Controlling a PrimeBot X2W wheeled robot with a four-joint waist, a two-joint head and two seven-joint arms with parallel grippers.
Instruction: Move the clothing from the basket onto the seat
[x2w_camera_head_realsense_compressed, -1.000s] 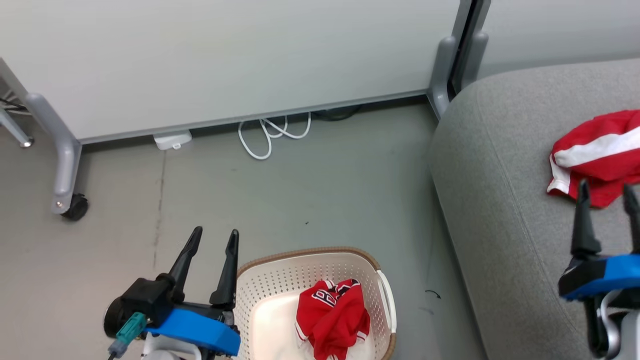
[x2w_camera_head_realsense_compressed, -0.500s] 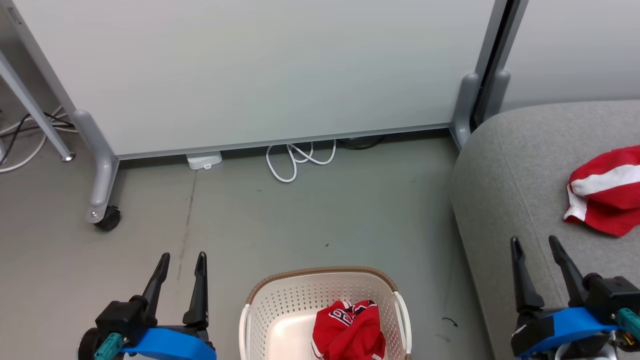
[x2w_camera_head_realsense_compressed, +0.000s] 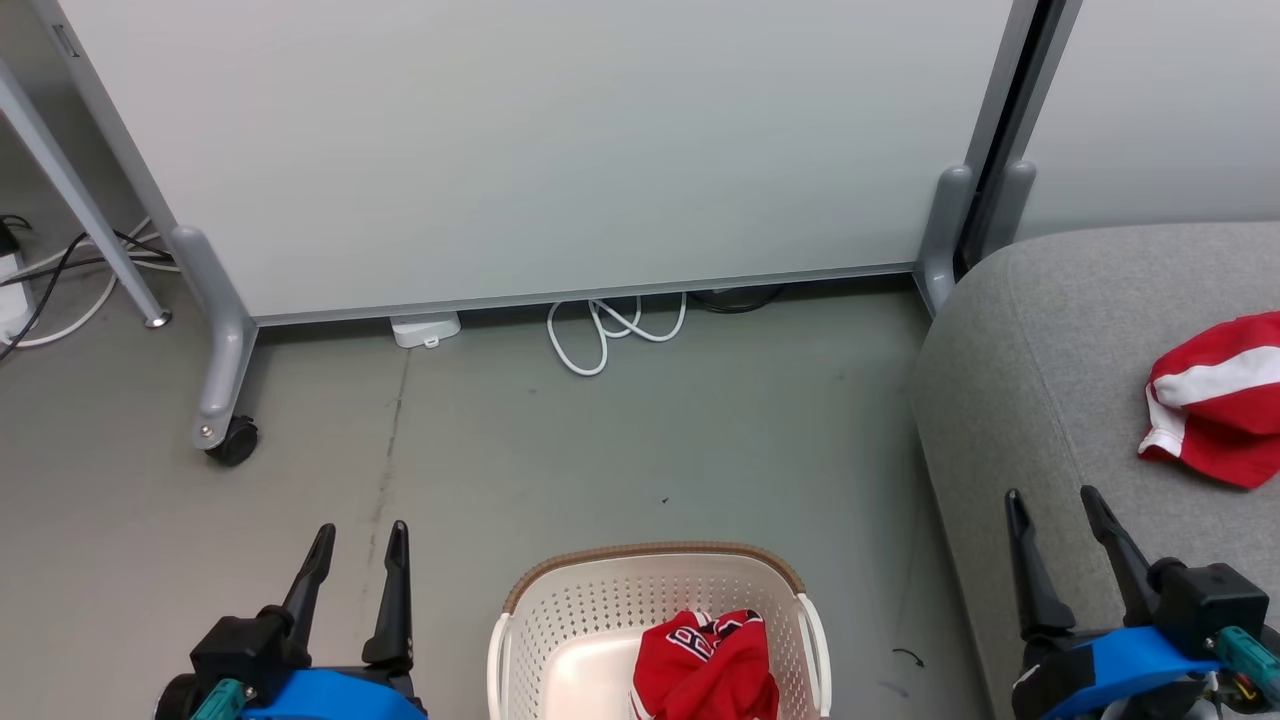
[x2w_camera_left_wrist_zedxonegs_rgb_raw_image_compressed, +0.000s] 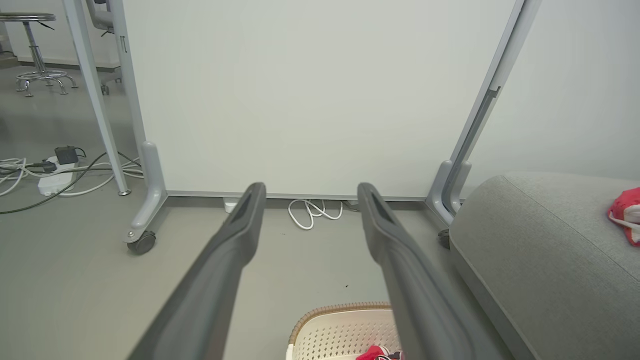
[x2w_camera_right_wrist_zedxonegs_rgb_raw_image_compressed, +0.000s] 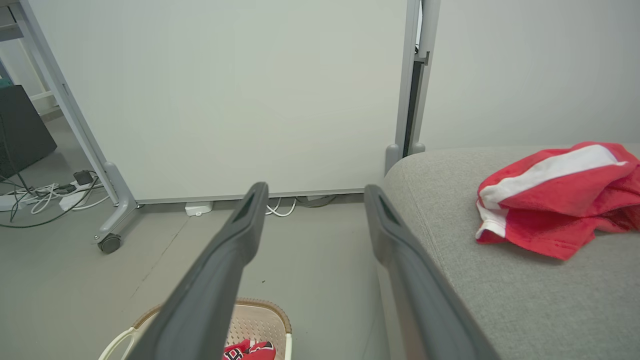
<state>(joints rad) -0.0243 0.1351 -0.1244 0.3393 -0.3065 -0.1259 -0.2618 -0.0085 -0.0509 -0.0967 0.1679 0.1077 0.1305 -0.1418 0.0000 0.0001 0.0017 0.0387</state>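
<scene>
Left hand (x2w_camera_head_realsense_compressed: 362, 528): both long fingers are spread wide with nothing between them. It sits at the lower left of the head view, above the floor (x2w_camera_head_realsense_compressed: 600, 450), to the left of the basket and clear of it.
Right hand (x2w_camera_head_realsense_compressed: 1050, 494): fingers are spread wide and empty. It sits at the lower right of the head view, over the near part of the seat, close to the striped garment but not touching it.
Basket (x2w_camera_head_realsense_compressed: 650, 552): stands upright on the floor between the two hands, just beside the seat's left flank. It has a cream perforated wall and a brown rim. Its near part is cut off by the bottom edge of the head view.
Lettered garment (x2w_camera_head_realsense_compressed: 712, 660): red with black-and-white lettering, lying crumpled inside the basket against its right wall.
Striped garment (x2w_camera_head_realsense_compressed: 1215, 395): red with a broad white stripe and white trim, lying bunched on top of the seat at the right edge of the head view.
Seat (x2w_camera_head_realsense_compressed: 1030, 400): grey fabric with a rounded corner and a seam line running along its edge.
Partition panel (x2w_camera_head_realsense_compressed: 550, 150): pale and upright, standing beyond the basket. Its grey foot at the left ends in a black caster (x2w_camera_head_realsense_compressed: 235, 440).
White cable (x2w_camera_head_realsense_compressed: 610, 335): lies looped on the floor at the panel's lower edge.
</scene>
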